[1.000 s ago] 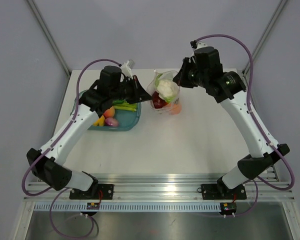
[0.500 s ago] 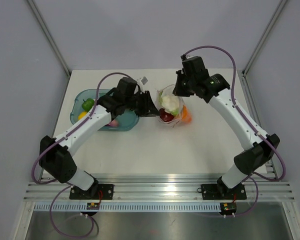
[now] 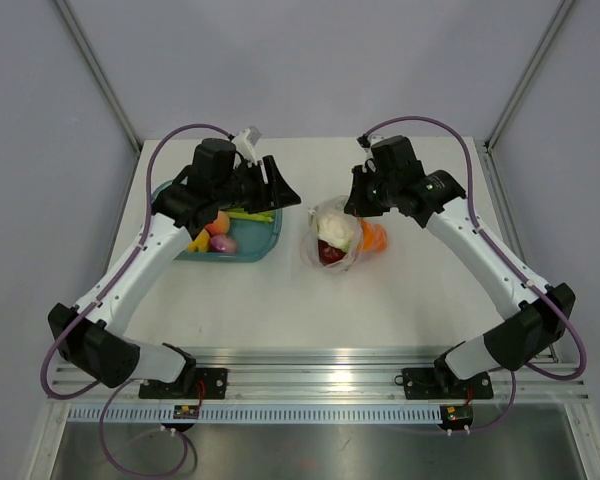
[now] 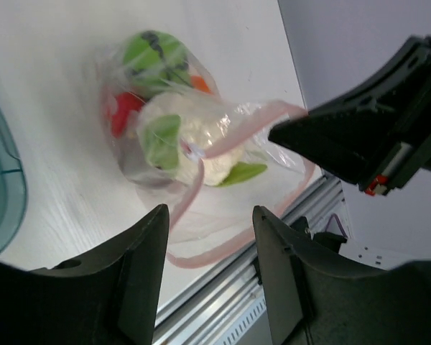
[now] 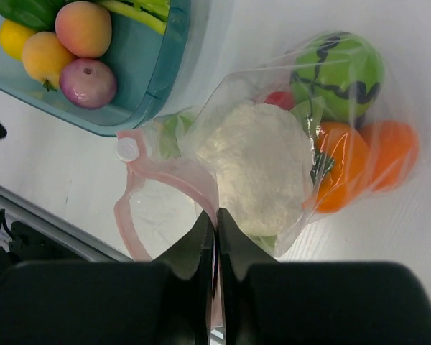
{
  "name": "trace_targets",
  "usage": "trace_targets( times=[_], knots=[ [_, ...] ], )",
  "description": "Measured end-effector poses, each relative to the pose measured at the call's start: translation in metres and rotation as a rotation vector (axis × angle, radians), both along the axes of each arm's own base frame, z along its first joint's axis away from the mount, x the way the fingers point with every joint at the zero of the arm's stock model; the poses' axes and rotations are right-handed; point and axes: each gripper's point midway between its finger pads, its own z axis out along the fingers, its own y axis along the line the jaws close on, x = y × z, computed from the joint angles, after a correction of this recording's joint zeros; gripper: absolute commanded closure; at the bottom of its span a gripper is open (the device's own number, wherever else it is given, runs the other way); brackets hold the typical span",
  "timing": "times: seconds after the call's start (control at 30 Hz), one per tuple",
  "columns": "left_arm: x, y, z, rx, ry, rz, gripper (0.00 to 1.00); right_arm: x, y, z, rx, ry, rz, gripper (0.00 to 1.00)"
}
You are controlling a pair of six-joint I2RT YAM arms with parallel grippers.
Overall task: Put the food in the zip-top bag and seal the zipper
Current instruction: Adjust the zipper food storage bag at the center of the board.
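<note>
The clear zip-top bag [image 3: 332, 240] lies on the white table, its mouth facing the near edge. Inside it are a white cauliflower [image 5: 255, 162], a green striped ball [image 5: 337, 72], orange balls [image 5: 388, 154] and a red piece [image 4: 122, 115]. The pink zipper [image 5: 169, 169] gapes in a loop. My right gripper [image 5: 217, 219] is shut on the zipper strip at the bag's mouth, just above the bag [image 4: 201, 144]. To the left, my left gripper [image 4: 210, 210] hangs open and empty over the teal tray's right end, apart from the bag. More food, peach [image 5: 82, 29], purple [image 5: 88, 83] and yellow [image 5: 39, 57], sits in the tray.
The teal tray [image 3: 265, 250] stands at the back left of the table, also holding green pieces [image 3: 248, 213]. A metal rail [image 3: 310, 365] runs along the table's near edge. Grey walls with slanted frame posts [image 3: 100, 75] close in the back and sides.
My left gripper has opened and let go of the bag. My right gripper has brought the bag's mouth down.
</note>
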Motion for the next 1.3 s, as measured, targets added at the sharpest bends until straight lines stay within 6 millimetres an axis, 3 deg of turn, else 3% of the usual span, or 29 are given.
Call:
trace_targets(
  times=[0.07, 0.2, 0.3, 0.47, 0.67, 0.73, 0.77, 0.8, 0.9, 1.03, 1.13, 1.3],
  knots=[
    [0.009, 0.008, -0.002, 0.021, -0.006, 0.025, 0.21, -0.004, 0.003, -0.003, 0.009, 0.010, 0.021, 0.88],
    [0.021, 0.003, -0.010, 0.033, 0.019, 0.021, 0.13, -0.007, 0.008, 0.004, 0.040, -0.007, 0.056, 0.83],
    [0.022, 0.000, -0.025, 0.040, 0.068, 0.014, 0.14, -0.011, 0.012, 0.012, 0.066, -0.019, 0.081, 0.82],
    [0.012, -0.007, -0.039, 0.014, 0.111, -0.043, 0.33, -0.015, 0.018, 0.016, 0.099, -0.024, 0.120, 0.83],
    [0.013, -0.003, -0.047, 0.017, -0.015, -0.118, 0.42, -0.017, 0.019, 0.015, 0.101, -0.020, 0.130, 0.83],
    [0.013, 0.006, -0.047, 0.024, -0.055, -0.113, 0.38, -0.017, 0.019, 0.015, 0.099, -0.021, 0.132, 0.83],
    [0.015, 0.010, -0.044, 0.027, -0.080, -0.112, 0.22, -0.017, 0.019, 0.015, 0.099, -0.020, 0.132, 0.83],
    [0.017, 0.012, -0.039, 0.028, -0.107, -0.110, 0.16, -0.017, 0.019, 0.015, 0.098, -0.020, 0.132, 0.83],
    [0.020, 0.010, -0.029, 0.015, -0.139, -0.115, 0.07, -0.017, 0.019, 0.015, 0.100, -0.020, 0.134, 0.83],
    [0.027, -0.003, -0.033, -0.042, -0.060, -0.115, 0.11, -0.019, 0.022, 0.016, 0.112, -0.016, 0.149, 0.83],
    [0.030, -0.009, -0.056, -0.083, 0.076, -0.072, 0.15, -0.020, 0.022, 0.016, 0.115, -0.014, 0.153, 0.84],
    [0.017, -0.012, -0.090, -0.180, 0.307, 0.042, 0.21, -0.020, 0.022, 0.016, 0.116, -0.014, 0.153, 0.83]
  ],
)
